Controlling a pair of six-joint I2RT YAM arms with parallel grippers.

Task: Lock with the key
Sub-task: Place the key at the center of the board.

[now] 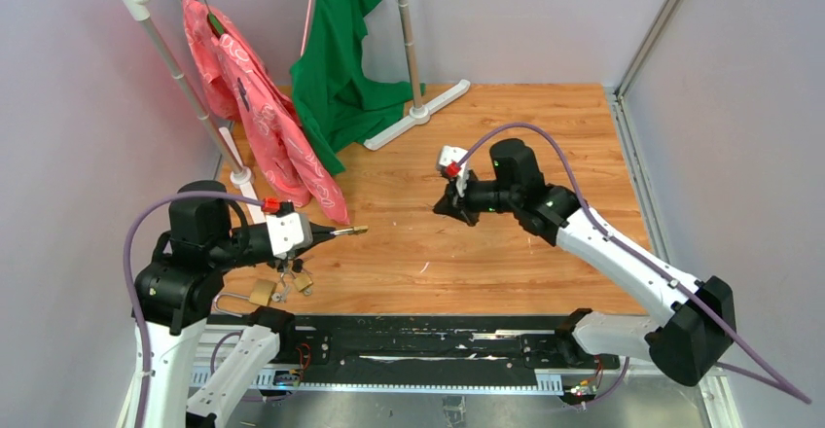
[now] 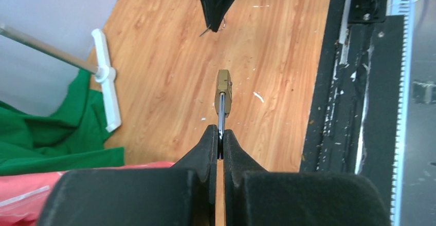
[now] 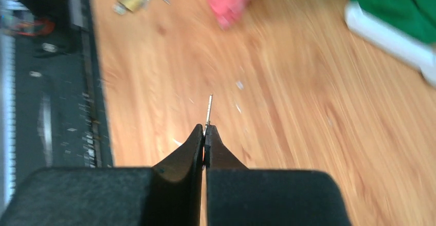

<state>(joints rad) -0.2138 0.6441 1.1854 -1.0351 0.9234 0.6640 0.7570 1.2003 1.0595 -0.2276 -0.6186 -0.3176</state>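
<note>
Pinching the padlock (image 2: 223, 90) by its stiff steel shackle above the table (image 1: 506, 243), the left gripper (image 2: 220, 139) points its small, heavy brass body at the right gripper (image 3: 205, 132), clamped on a thin, light, slippery key (image 3: 209, 108) best held low.

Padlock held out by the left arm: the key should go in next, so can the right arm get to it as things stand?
Probably yes. The padlock sticks out of the left jaws over bare table, its body toward the right arm, whose shut jaws hold the key; nothing lies between them.
</note>
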